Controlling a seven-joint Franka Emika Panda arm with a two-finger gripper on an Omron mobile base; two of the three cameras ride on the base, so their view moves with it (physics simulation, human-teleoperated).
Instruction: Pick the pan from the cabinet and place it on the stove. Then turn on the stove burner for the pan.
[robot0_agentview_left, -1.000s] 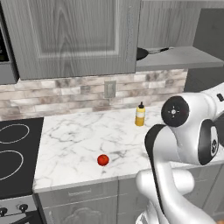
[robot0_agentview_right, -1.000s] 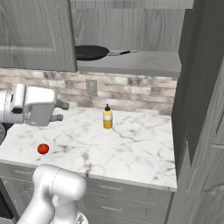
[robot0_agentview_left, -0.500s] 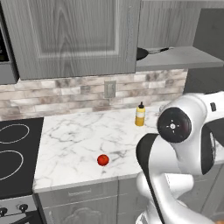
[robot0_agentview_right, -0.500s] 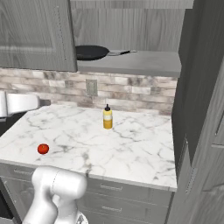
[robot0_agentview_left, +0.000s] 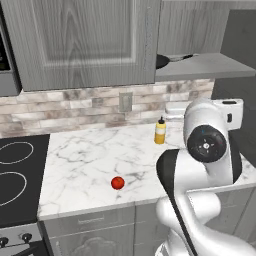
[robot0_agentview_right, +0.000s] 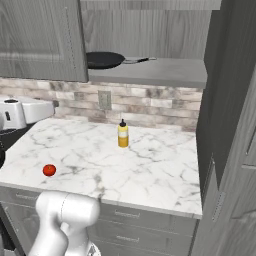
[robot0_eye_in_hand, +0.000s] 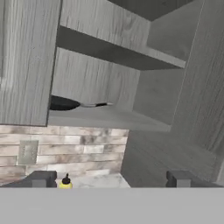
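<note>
Left base view: round matte black pan (robot0_agentview_left: 161, 61) on the grey wood-grain cabinet (robot0_agentview_left: 90, 40) shelf; glossy black stove (robot0_agentview_left: 17, 172) beside white marble counter (robot0_agentview_left: 95, 155).
Right base view: red tomato (robot0_agentview_right: 49, 170), yellow bottle (robot0_agentview_right: 122, 135).
Hand view: gripper (robot0_eye_in_hand: 109, 179) open, empty.

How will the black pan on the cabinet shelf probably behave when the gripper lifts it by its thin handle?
The pan looks rigid, so it should not flex. Its wide body sits far from the thin handle, so a grip there may let it droop or twist. The handle looks smooth and narrow, so it could slip. It lies flat on the shelf, so rolling seems unlikely.
</note>
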